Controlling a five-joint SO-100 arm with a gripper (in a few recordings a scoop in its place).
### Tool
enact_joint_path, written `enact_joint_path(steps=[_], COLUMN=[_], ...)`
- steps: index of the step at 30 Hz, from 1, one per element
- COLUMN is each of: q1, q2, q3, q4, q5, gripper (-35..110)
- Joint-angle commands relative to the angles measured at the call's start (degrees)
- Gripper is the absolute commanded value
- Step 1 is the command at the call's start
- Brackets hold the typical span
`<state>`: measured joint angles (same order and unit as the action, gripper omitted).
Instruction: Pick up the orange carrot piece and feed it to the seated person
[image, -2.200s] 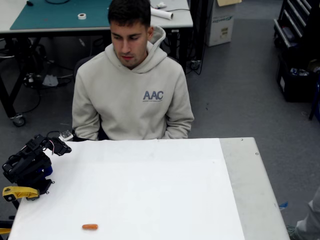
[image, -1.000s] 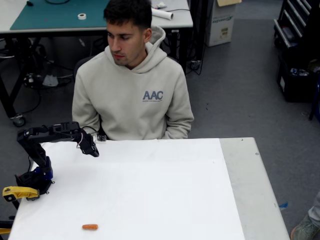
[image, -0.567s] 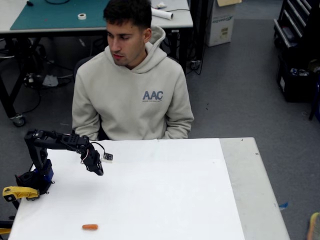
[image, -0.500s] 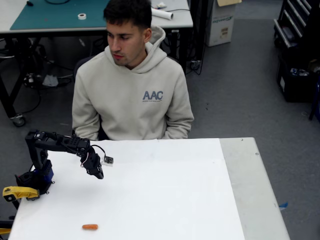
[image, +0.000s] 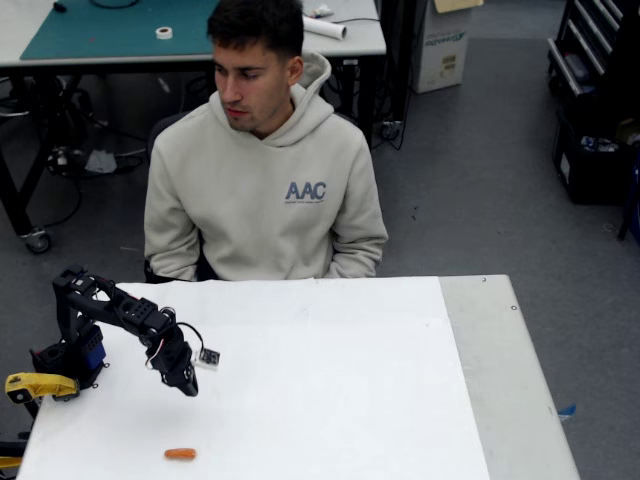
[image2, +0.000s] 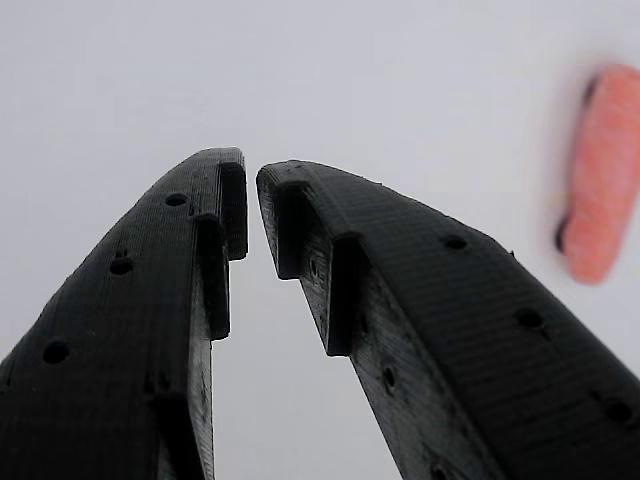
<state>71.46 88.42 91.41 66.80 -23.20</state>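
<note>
The gripper (image2: 250, 200) points down at the white table (image: 330, 400) with its jaws nearly closed: the tips stand a narrow slit apart and nothing lies between them.

Location of the target: the orange carrot piece (image2: 600, 170) lies flat on the table, outside the jaws, off the outer face of the right-hand finger (image2: 420, 300) in the wrist view and clear of it. In the fixed view the orange carrot piece (image: 180, 454) sits near the front table edge, below the gripper (image: 186, 384) and apart from it. It is not yet grasped.

Handling assessment:
- The piece appears very light and much smaller than the jaws.
- Its rounded cylindrical form suggests it may roll if a finger nudges it sideways.
- Its surface is probably smooth and somewhat slippery; its firmness cannot be told.
- Recommended hold: across the short axis at mid-length, one finger on each long side, after the jaws are widened and centred over it.

Count:
- Carrot pieces: one.
- Robot arm: one, with one gripper of two fingers.
- The seated person (image: 265, 180): one, beyond the far table edge, opposite the jaws.
- Yellow clamp (image: 35, 385): one, at the arm base.
</note>
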Motion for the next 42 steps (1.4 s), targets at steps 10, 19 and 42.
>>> enact_joint_path(steps=[10, 19, 42], q1=[11.43, 14.59, 10.02], q2=[-6.33, -12.92, -13.36], q3=[-12.92, -20.92, -20.57], q4=[1.05, 1.05, 1.05], q5=[-11.16, -12.22, -12.92], gripper=[-2, -2, 3])
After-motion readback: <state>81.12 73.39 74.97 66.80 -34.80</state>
